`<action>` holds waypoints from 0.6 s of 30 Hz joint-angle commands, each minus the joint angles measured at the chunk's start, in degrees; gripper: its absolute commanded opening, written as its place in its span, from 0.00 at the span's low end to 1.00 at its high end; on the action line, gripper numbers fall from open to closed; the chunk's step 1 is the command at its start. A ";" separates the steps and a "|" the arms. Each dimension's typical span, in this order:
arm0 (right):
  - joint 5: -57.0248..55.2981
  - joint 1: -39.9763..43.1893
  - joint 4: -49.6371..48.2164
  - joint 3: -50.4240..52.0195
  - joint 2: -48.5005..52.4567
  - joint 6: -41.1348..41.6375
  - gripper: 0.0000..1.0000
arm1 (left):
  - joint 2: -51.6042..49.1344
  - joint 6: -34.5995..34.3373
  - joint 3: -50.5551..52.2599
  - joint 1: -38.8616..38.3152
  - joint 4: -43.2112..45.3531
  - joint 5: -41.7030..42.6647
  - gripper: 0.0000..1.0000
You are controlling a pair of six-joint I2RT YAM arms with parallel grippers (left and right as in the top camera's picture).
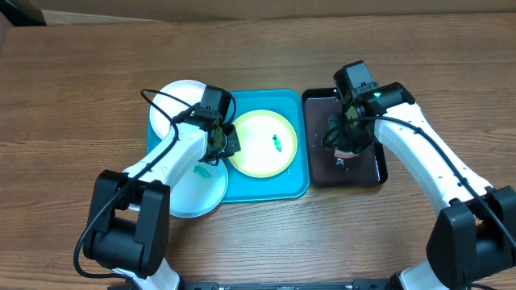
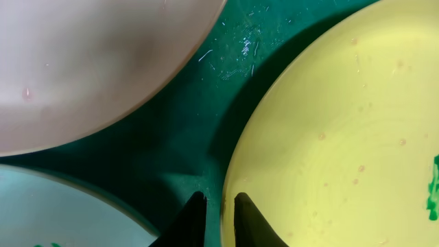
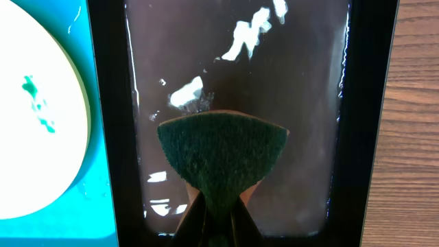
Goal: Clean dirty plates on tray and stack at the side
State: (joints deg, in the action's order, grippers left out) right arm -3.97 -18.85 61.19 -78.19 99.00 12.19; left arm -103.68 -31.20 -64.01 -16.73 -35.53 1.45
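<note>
A yellow-green rimmed plate [image 1: 262, 145] [image 2: 343, 137] [image 3: 34, 123] lies on the turquoise tray [image 1: 290, 189] [image 2: 192, 137], with a teal smear near its middle. My left gripper [image 1: 228, 143] [image 2: 219, 202] straddles its left rim, jaws slightly apart and a sliver of tray showing between one finger and the rim. The white plate [image 1: 179, 97] [image 2: 89, 62] overlaps the tray's far-left corner. The light blue plate [image 1: 193, 189] [image 2: 55, 213], also smeared teal, overlaps its near-left edge. My right gripper [image 1: 348, 145] [image 3: 218, 199] is shut on a green sponge [image 3: 223, 147] over the black tray.
The glossy black tray [image 1: 375, 173] [image 3: 106, 103] stands right against the turquoise tray's right side, its wet bottom glinting. Bare wooden table [image 1: 97, 64] surrounds both trays. A cable loops from the left arm over the white plate.
</note>
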 commanded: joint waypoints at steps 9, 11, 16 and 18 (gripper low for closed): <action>-0.92 -0.26 -0.57 -1.44 -0.63 0.04 0.04 | -1.25 0.35 1.03 -0.59 1.14 -0.17 0.12; -0.87 -0.28 -1.14 -1.51 -0.63 0.04 0.04 | -1.25 0.33 1.03 -0.57 1.64 -0.15 0.04; 1.49 -0.28 -1.75 -3.58 -0.63 -0.42 0.04 | -1.25 0.33 1.03 -0.61 1.92 0.07 0.04; 2.89 -0.28 -2.32 -5.07 -0.63 -0.39 0.04 | -1.25 0.33 1.03 -0.61 1.90 0.04 0.04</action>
State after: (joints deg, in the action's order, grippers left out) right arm -3.03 -18.85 59.83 -79.42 99.00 11.97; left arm -103.90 -31.20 -63.35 -16.88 -33.80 1.48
